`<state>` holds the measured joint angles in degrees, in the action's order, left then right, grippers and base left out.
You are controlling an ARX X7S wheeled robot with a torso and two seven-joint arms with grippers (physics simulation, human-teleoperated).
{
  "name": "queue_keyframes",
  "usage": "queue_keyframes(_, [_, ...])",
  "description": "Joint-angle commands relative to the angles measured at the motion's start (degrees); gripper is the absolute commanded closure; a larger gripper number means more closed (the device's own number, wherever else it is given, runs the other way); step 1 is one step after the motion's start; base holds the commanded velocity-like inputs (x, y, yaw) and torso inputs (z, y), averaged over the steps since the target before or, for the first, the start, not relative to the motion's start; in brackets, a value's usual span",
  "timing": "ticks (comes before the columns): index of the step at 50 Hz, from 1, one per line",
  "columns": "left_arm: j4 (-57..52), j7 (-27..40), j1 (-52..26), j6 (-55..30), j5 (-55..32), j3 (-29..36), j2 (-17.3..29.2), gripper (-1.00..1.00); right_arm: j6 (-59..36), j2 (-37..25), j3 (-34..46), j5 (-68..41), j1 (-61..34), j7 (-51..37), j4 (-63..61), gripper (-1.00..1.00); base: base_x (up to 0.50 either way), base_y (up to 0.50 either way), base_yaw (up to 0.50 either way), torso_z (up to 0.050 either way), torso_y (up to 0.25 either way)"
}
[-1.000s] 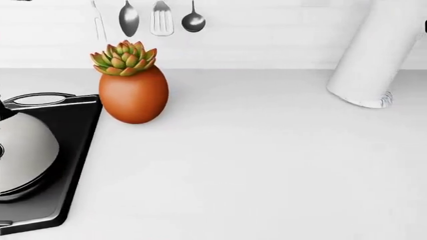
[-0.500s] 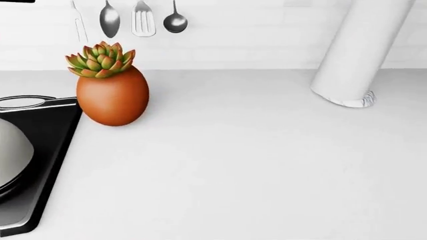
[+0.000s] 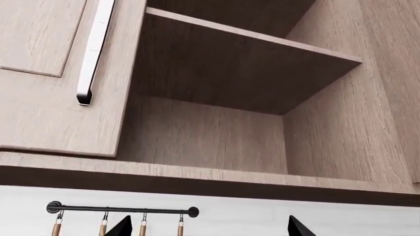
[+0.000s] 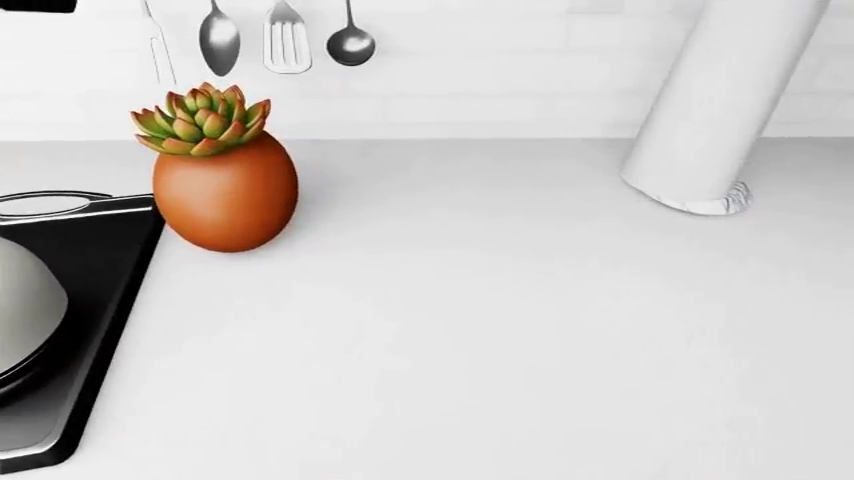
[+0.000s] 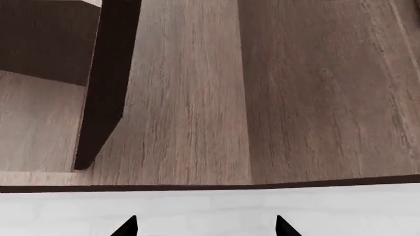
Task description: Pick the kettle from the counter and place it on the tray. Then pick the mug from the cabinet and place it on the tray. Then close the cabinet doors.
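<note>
Kettle (image 4: 27,310) on tray (image 4: 100,270) at left edge of head view; both grippers (image 3: 206,227) (image 5: 204,226) spread open, empty, facing cabinet (image 3: 217,78).

The head view is swinging to the right and now settling: the orange plant pot (image 4: 224,192) and hanging utensils (image 4: 286,38) are sitting further left than a second ago, and the tray (image 4: 83,290) and kettle (image 4: 24,310) are slipping mostly off the left edge. The white paper towel roll is also drifting left.

Kettle (image 4: 24,315) on tray (image 4: 94,265), left of pot (image 4: 223,195)
</note>
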<state>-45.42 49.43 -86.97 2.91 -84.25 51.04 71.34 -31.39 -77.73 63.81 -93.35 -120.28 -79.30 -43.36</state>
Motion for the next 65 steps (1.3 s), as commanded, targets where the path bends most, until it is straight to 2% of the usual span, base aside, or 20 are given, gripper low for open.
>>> queue_keyframes(1, [0.06,-0.07,0.75,0.53,-0.06,-0.12,0.17,-1.0,-6.68,-2.18,-0.78,0.45,-2.26,-5.37,4.32,-1.0,0.0,0.0,0.0,0.0,0.0])
queue_keyframes(8, [-0.04,-0.06,1.31,0.8,0.1,-0.08,0.15,-1.0,-5.66,-4.85,-1.94,1.47,-2.31,-5.49,6.12,-1.0,0.0,0.0,0.0,0.0,0.0])
queue_keyframes(13, [0.04,-0.05,1.5,0.8,0.06,-0.08,-0.04,-1.0,-7.3,-4.09,-3.39,6.13,-3.84,-2.52,7.03,-1.0,0.0,0.0,0.0,0.0,0.0])
queue_keyframes(18, [0.0,-0.21,1.76,0.81,0.04,-0.03,-0.17,-1.0,-12.86,-0.14,-4.78,8.41,-7.11,1.48,9.31,-1.0,0.0,0.0,0.0,0.0,0.0])
queue_keyframes(26, [0.17,-0.38,2.72,1.84,-0.14,-0.17,0.4,-1.0,-18.89,7.01,-7.77,5.78,-12.5,4.05,16.98,-1.0,0.0,0.0,0.0,0.0,0.0])
queue_keyframes(35, [0.02,-0.78,3.5,2.69,-0.38,-0.39,1.15,-1.0,-22.09,14.03,-14.29,12.2,-14.08,15.11,20.36,-1.0,0.0,0.0,0.0,0.005,0.0])
queue_keyframes(47, [0.12,-1.44,4.61,4.34,-0.65,-0.88,2.45,-1.0,-27.6,26.06,-20.94,20.87,-14.23,23.92,24.27,-1.0,0.0,0.0,0.0,0.005,0.001])
queue_keyframes(52, [-0.1,-1.75,5.71,5.74,-0.51,-0.98,3.64,-1.0,-28.31,31.06,-23.09,25.0,-14.25,28.11,26.99,-1.0,0.0,0.0,0.0,0.004,0.002])
queue_keyframes(60, [-0.87,-1.85,6.43,6.85,-0.69,-1.34,5.11,-1.0,-29.41,38.7,-26.63,24.26,-14.05,32.02,35.97,-1.0,0.0,0.0,0.0,0.004,0.004])
queue_keyframes(65, [-1.31,-2.04,6.95,7.48,-0.73,-1.46,6.02,-1.0,-26.18,42.03,-28.89,24.11,-13.02,36.02,39.94,-1.0,0.0,0.0,0.0,0.0,0.0])
